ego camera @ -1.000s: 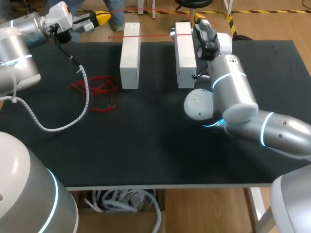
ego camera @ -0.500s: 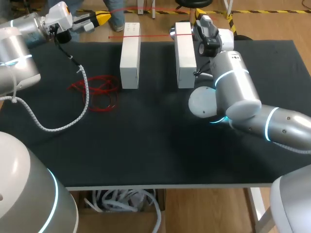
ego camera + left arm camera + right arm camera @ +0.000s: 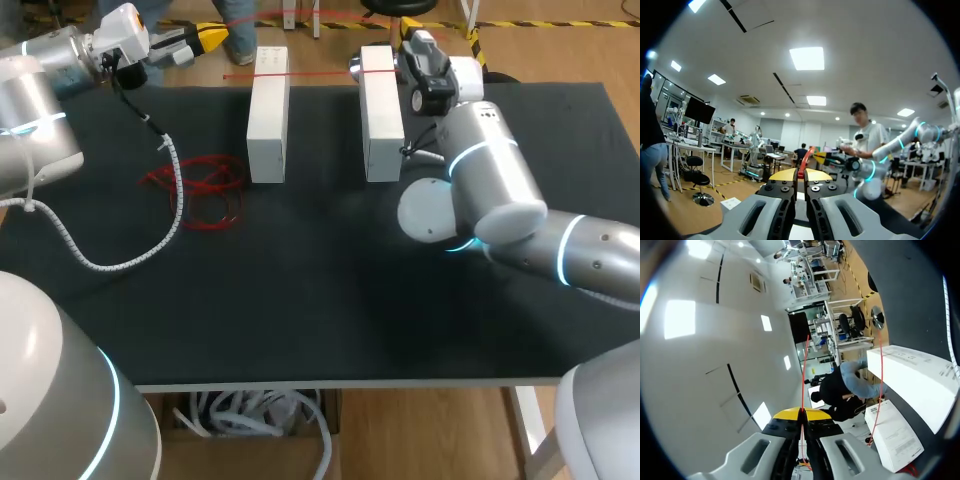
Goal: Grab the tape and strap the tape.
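Two white boxes, the left box (image 3: 267, 115) and the right box (image 3: 381, 115), stand side by side at the back of the black table. A thin red tape (image 3: 258, 74) crosses their far ends, and a loose heap of it (image 3: 195, 184) lies left of them. My left gripper (image 3: 211, 38) hovers beyond the table's back left, shut on the red tape (image 3: 807, 158). My right gripper (image 3: 409, 39) is behind the right box, shut on a strand of the tape (image 3: 804, 375). In the right wrist view both boxes (image 3: 912, 374) lie beside the fingers with tape (image 3: 879, 390) over them.
A white coiled cable (image 3: 130, 262) hangs from my left arm and trails over the table's left part. My right arm's elbow (image 3: 480, 200) stands over the table right of the boxes. The table's front edge (image 3: 330, 381) runs across the near side.
My right arm's elbow has swung to the right, and its gripper has shifted slightly right behind the right box. The left arm, boxes and tape heap have not moved.
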`<state>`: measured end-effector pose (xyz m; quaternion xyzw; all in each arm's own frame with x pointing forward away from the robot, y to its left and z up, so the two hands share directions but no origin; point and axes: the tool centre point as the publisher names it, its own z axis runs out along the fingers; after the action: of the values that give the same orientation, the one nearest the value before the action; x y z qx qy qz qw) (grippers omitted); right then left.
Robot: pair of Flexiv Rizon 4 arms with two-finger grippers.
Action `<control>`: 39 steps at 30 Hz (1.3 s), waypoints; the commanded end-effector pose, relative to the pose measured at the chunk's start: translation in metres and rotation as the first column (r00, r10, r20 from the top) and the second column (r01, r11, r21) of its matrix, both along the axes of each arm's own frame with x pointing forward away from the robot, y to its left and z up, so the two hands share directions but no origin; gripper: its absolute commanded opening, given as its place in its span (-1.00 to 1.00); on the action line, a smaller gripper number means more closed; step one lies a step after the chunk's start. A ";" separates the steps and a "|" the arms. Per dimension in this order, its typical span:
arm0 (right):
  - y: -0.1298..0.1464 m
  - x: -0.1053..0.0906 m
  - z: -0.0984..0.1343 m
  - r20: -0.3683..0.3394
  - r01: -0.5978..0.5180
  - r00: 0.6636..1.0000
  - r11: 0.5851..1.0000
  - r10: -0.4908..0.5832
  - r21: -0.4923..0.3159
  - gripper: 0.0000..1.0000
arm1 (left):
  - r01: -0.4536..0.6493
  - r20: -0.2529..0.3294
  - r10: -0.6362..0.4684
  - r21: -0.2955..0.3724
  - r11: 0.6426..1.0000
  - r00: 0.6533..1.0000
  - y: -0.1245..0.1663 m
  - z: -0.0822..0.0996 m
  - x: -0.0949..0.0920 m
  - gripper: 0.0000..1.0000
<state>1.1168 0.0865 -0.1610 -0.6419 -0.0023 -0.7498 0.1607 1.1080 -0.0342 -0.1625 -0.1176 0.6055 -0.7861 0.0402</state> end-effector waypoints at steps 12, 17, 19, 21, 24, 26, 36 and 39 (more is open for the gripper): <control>-0.001 -0.003 -0.003 0.004 -0.016 1.000 1.000 0.016 -0.020 -1.00 | -0.024 0.077 0.004 0.258 0.966 0.997 -0.005 0.026 -0.012 -1.00; 0.000 -0.004 -0.003 0.006 -0.021 1.000 0.999 0.021 -0.026 -1.00 | -0.014 0.094 -0.024 0.386 0.922 0.995 -0.007 0.035 -0.016 -1.00; 0.000 -0.004 -0.003 0.006 -0.022 1.000 0.999 0.023 -0.029 -1.00 | -0.017 0.089 -0.035 0.521 0.853 0.995 -0.008 0.041 -0.016 -1.00; 0.000 -0.005 -0.004 0.006 -0.024 1.000 0.999 0.024 -0.033 -1.00 | -0.035 0.104 -0.040 0.636 0.771 0.994 -0.009 0.045 -0.015 -1.00; -0.001 -0.005 -0.005 0.005 -0.025 1.000 0.999 0.025 -0.036 -1.00 | -0.061 0.121 -0.036 0.710 0.702 0.992 -0.007 0.054 -0.012 -1.00; -0.001 -0.005 -0.005 0.004 -0.025 1.000 0.999 0.025 -0.040 -1.00 | -0.071 0.126 -0.035 0.745 0.664 0.991 -0.005 0.059 -0.010 -1.00; -0.001 -0.005 -0.004 0.007 -0.026 1.000 0.999 0.026 -0.044 -1.00 | -0.038 0.059 -0.037 0.904 0.427 0.998 -0.002 0.069 -0.007 -1.00; 0.000 -0.004 -0.004 0.006 -0.027 1.000 0.999 0.027 -0.046 -1.00 | -0.044 0.059 -0.035 0.940 0.337 0.998 -0.002 0.071 -0.006 -1.00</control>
<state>1.1106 0.0879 -0.1655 -0.6423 -0.0258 -0.7504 0.1539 1.1009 -0.0343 -0.0979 -0.0303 0.8683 -0.4774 0.1314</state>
